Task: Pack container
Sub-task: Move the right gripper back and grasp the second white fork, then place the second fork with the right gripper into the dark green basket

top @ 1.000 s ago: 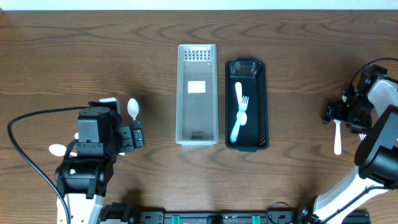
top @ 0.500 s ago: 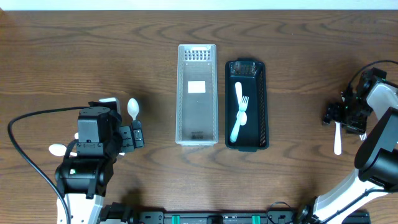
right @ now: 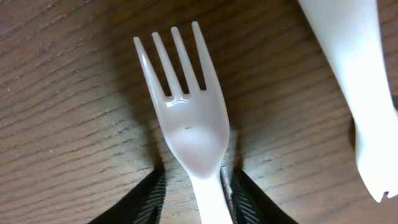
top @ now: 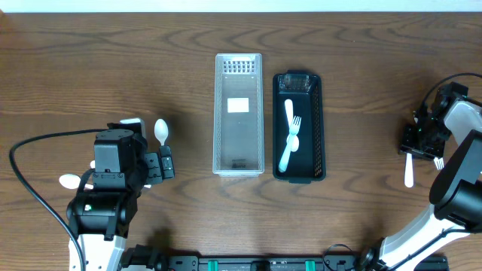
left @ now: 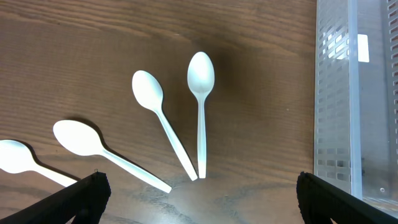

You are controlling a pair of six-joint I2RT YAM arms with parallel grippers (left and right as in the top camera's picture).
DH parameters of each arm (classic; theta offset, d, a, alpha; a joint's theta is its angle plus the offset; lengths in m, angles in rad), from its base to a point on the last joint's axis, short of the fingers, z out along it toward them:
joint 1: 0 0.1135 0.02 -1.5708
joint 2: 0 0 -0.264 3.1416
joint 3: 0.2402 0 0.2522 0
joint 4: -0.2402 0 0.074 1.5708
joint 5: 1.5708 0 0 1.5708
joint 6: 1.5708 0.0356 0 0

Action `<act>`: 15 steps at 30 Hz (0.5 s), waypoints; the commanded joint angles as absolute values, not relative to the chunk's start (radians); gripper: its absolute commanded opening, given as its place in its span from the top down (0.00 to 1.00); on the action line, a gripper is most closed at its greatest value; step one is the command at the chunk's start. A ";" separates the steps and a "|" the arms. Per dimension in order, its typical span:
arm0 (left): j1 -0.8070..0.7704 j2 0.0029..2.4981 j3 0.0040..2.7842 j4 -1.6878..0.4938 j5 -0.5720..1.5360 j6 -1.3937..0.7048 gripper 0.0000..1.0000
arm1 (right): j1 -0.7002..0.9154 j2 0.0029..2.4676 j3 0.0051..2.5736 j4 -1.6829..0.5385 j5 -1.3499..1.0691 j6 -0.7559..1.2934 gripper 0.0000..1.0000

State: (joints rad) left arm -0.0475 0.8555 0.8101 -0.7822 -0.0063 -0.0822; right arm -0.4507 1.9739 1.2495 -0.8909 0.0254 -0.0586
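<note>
A white plastic fork (right: 189, 130) lies flat on the wooden table, tines pointing away from me. My right gripper (right: 199, 193) straddles its neck with the jaws drawn in narrow; a thin gap still shows on the left side. In the overhead view that gripper (top: 416, 143) sits at the far right edge, over the fork's handle (top: 409, 172). The black container (top: 319, 128) holds a white fork and spoon (top: 290, 135). Beside it stands the clear container (top: 239, 162). My left gripper (left: 199, 199) is wide open above bare wood, just short of several white spoons (left: 201, 93).
A second white utensil (right: 360, 81) lies close to the right of the fork. The clear container's perforated wall (left: 336, 93) runs along the right side of the left wrist view. A black cable (top: 30, 188) loops beside the left arm.
The right gripper's jaws have drawn in from wide to narrow around the fork's neck. The left arm and the spoons have not moved.
</note>
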 commanded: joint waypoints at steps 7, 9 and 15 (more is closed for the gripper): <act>-0.043 0.855 0.824 -0.785 -0.007 -0.091 0.02 | -0.450 2.005 1.215 -0.875 0.040 -0.043 0.79; -0.043 0.855 0.824 -0.785 -0.007 -0.092 0.02 | -0.448 2.005 1.215 -0.873 0.040 -0.038 0.82; -0.043 0.855 0.824 -0.785 -0.007 -0.091 0.02 | -0.427 2.005 1.217 -0.870 0.040 -0.022 0.92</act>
